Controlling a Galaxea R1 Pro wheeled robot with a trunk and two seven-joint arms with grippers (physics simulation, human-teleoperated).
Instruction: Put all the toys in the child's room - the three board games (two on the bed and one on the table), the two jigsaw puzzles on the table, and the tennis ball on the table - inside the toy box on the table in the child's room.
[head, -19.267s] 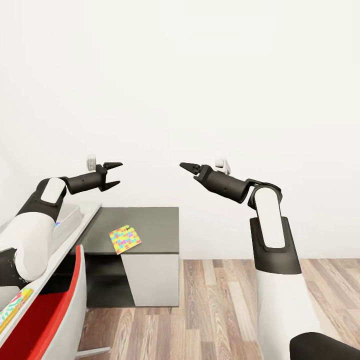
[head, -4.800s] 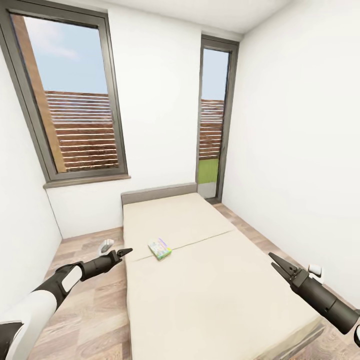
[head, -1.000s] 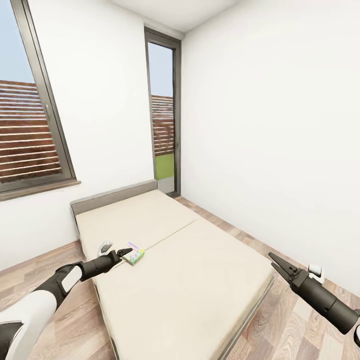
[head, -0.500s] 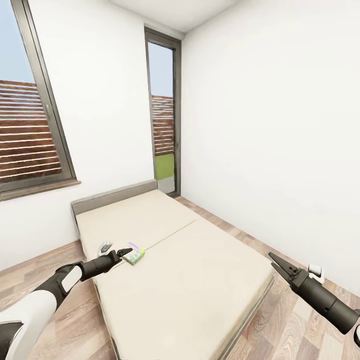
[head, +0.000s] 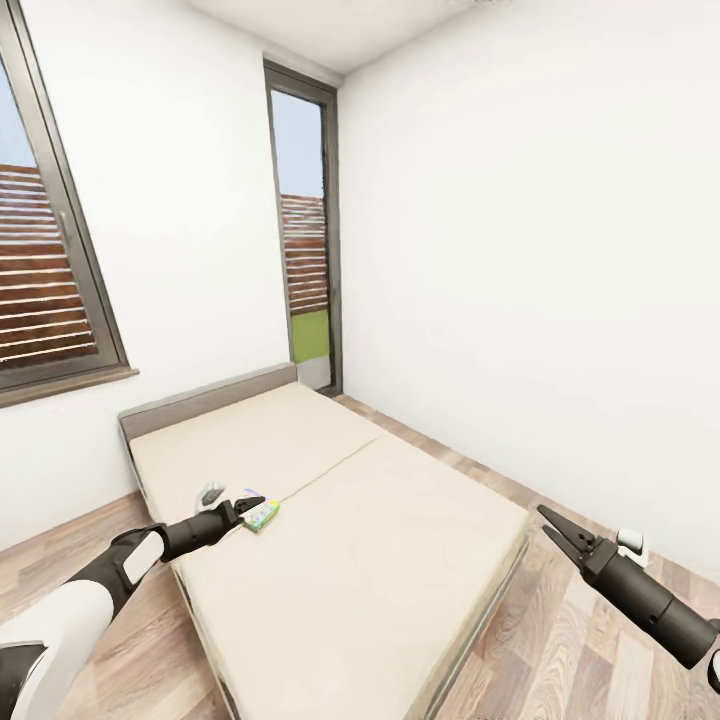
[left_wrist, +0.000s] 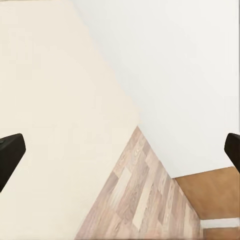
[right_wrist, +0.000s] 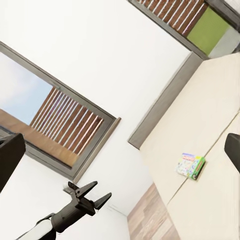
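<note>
Left claw spread, empty, right claw also spread

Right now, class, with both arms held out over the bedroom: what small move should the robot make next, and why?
Probably roll nearer the large beige bed. The green-edged flat game box lies on the mattress just beyond the open left end effector, untouched. The right end effector hangs off the bed's right side, so the left arm looks better placed to reach it.

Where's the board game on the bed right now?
In the head view the board game lies flat on the bed, on its left half beside the mattress seam, just beyond the open left gripper.
</note>
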